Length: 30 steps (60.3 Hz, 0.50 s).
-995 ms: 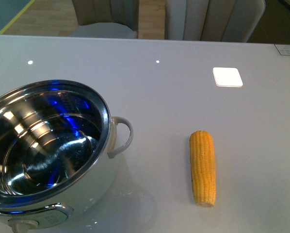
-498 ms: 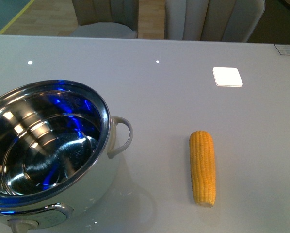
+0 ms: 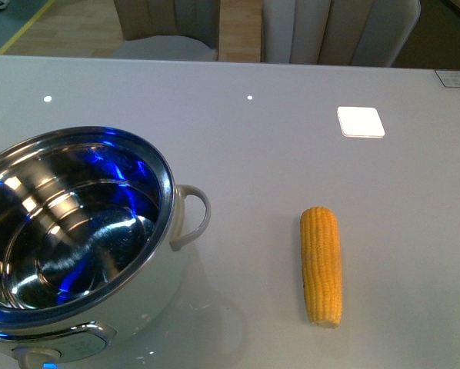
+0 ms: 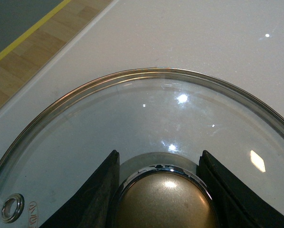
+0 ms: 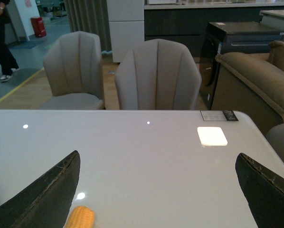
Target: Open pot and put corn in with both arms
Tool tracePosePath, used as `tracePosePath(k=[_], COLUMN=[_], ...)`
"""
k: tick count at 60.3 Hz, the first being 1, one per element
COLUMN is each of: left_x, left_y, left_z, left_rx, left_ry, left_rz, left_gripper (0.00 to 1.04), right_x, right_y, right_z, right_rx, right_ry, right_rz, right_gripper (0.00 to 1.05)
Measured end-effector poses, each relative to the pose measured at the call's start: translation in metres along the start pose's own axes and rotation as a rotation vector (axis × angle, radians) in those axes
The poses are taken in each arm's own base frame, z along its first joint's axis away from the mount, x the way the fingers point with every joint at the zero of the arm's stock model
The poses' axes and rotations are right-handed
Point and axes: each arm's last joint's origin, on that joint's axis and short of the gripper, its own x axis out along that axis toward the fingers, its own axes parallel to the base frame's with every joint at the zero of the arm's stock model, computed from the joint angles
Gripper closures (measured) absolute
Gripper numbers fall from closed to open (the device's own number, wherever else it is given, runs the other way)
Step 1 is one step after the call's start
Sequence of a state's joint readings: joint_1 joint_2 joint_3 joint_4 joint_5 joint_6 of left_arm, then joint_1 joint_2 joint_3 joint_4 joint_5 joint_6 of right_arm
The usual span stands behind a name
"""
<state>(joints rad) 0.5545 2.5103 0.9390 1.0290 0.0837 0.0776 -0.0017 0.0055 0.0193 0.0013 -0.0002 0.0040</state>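
Left fingers (image 4: 101, 194): clamped on both sides of the knob (image 4: 165, 202) of the glass lid (image 4: 132, 118); the lid was off the pot, near the left edge of the bench (image 5: 146, 161).
Right fingers (image 5: 52, 190): spread wide, gripping nothing, above the bench.
Pot (image 3: 157, 284): uncovered, at the near-left corner, steel interior exposed.
Corn (image 3: 322, 265): flat on the bench, right of the pot and apart from it, one end toward the near edge.
Front view only: the pot; neither arm showed there.
Left wrist view only: lid and knob.
Right wrist and front views: chairs (image 5: 157, 76) beyond the far edge.
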Motion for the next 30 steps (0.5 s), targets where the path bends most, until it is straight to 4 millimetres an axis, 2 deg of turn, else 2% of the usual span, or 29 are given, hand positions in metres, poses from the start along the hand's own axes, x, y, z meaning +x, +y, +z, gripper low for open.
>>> tracePosePath(k=[11, 21, 30], left_x=[0.002, 0.001, -0.008], left_y=[0.002, 0.002, 0.001], left_z=[-0.002, -0.001, 0.006], left_rx=[0.001, 0.003, -0.001], left_ry=[0.001, 0.002, 0.004], left_rz=[0.002, -0.009, -0.013], left_gripper=[0.61, 0.35, 0.1], right_x=[0.0, 0.0, 0.0], right_y=[0.0, 0.0, 0.0], right_z=[0.0, 0.0, 0.0], right_rx=[0.0, 0.0, 0.0], right_ry=[0.0, 0.0, 0.0], right_rz=[0.0, 0.0, 0.0], right_gripper=[0.09, 0.09, 0.09])
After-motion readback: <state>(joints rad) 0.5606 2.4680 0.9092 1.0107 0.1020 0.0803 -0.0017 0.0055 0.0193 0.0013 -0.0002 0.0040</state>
